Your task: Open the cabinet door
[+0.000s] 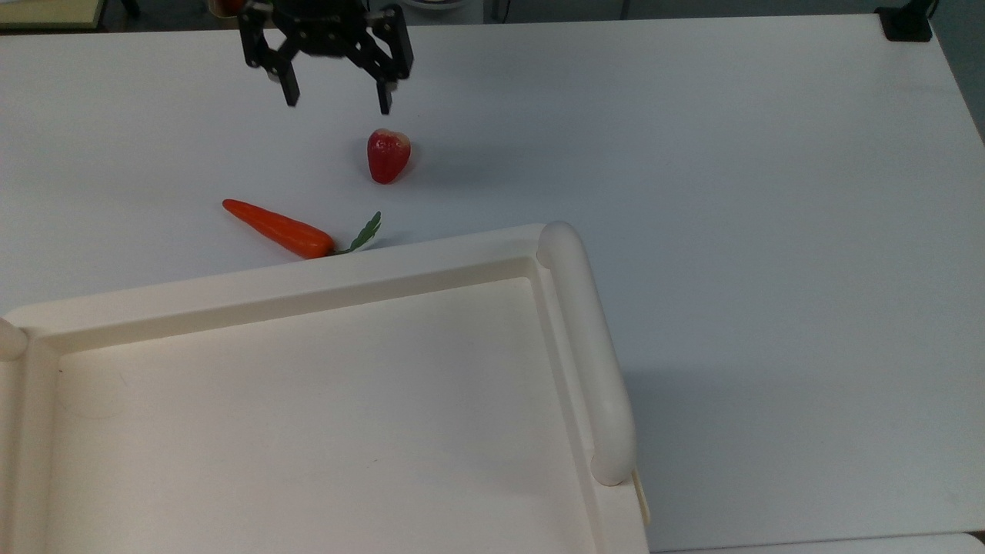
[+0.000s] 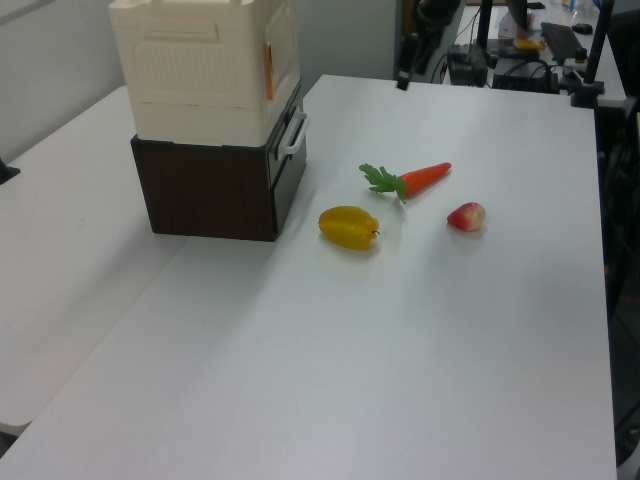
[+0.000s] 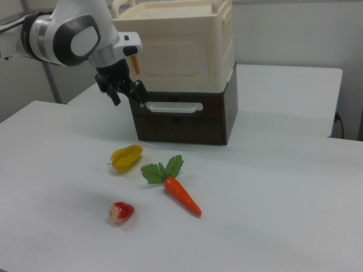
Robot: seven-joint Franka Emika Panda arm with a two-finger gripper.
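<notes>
The arm reaches in over the desk edge, its tool hanging fingers-down, spread apart, above the strawberry.

Top view looks down over cabinet top; left, right views face table from opposite sides; all share carrot.

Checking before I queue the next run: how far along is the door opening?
Done: nothing on the door; the cream-white flat cabinet door looks shut, flush with the cream cabinet. In hand: the black two-finger pincer, open and empty, is in the air over the white table, apart from the cabinet. Left: reach the door, catch its edge and swing it open.
</notes>
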